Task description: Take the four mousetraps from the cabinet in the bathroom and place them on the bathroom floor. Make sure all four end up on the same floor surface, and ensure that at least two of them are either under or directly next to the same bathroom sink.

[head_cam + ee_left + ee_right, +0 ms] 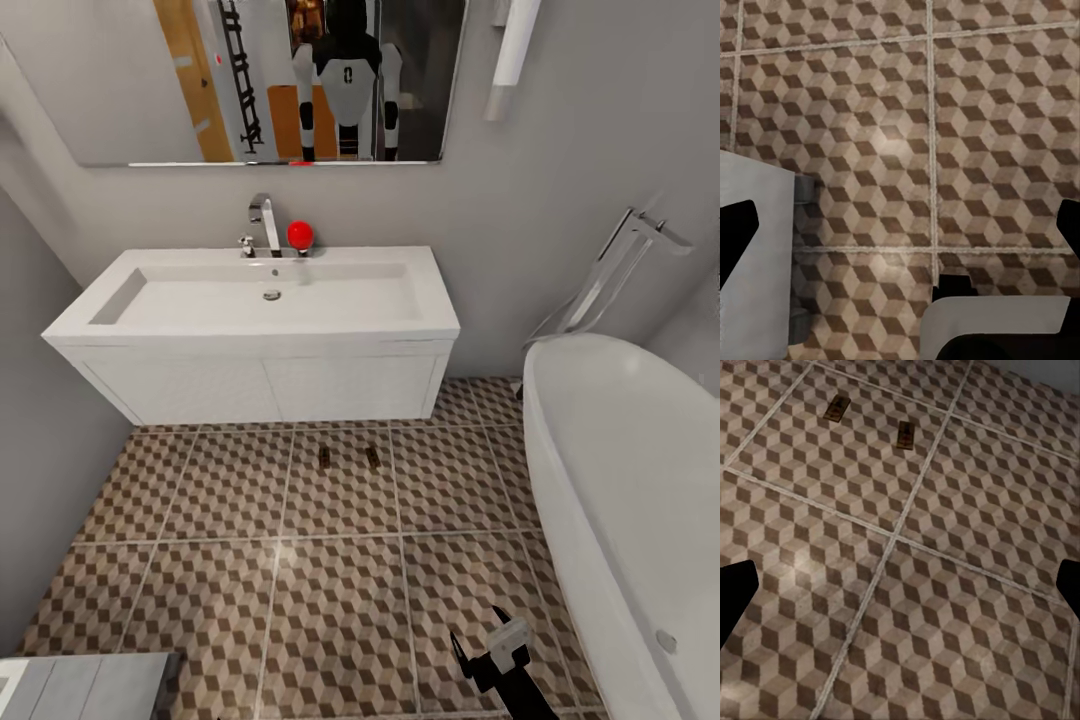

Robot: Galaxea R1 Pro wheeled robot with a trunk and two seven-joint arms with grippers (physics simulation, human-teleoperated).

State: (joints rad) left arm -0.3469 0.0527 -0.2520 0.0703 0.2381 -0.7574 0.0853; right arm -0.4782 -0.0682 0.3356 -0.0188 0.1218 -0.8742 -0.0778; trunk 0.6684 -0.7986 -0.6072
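Two mousetraps [325,457] [373,458] lie side by side on the bathroom floor [330,600], just in front of the white wall-hung sink [255,300]. In the right wrist view the same mousetraps [836,408] [906,434] rest flat on the cube-patterned tiles, well ahead of my right gripper [900,592]. That gripper [490,650] hangs low over the floor near the tub, open and holding nothing. My left gripper [900,232] is open too, over bare tiles [945,135], with nothing between its fingers. The cabinet is partly in view.
A white bathtub [640,500] with a floor-standing tap [620,260] takes up the right side. A grey wall [40,440] closes the left. A red ball [300,234] sits by the faucet [263,222]. The grey cabinet [90,685] shows at the lower left.
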